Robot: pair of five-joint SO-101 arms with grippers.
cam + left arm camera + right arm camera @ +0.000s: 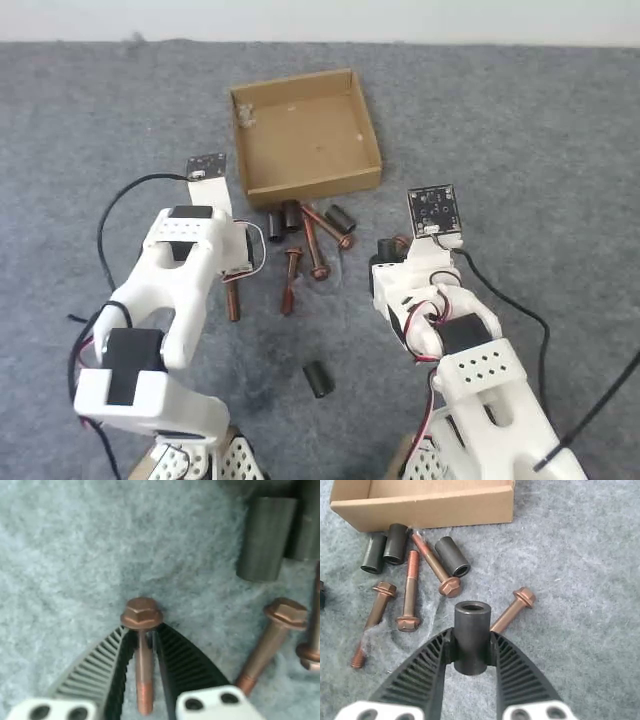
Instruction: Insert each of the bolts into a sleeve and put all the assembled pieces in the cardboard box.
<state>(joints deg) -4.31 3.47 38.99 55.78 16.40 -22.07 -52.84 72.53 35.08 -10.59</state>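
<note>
My left gripper (142,632) is shut on a copper bolt (143,655), gripped by the shank with the hex head sticking out past the fingertips, low over the grey carpet. In the high view this bolt (233,297) hangs below the left arm. My right gripper (471,645) is shut on a black sleeve (471,630), held upright with its bore facing the camera. One more bolt (512,611) lies just behind that sleeve. The cardboard box (305,135) sits open at the far middle of the carpet.
Between the arms, just in front of the box, lie three loose bolts (316,250) and three black sleeves (291,214). Another sleeve (318,379) lies alone nearer the arm bases. Black cables (120,205) trail beside both arms.
</note>
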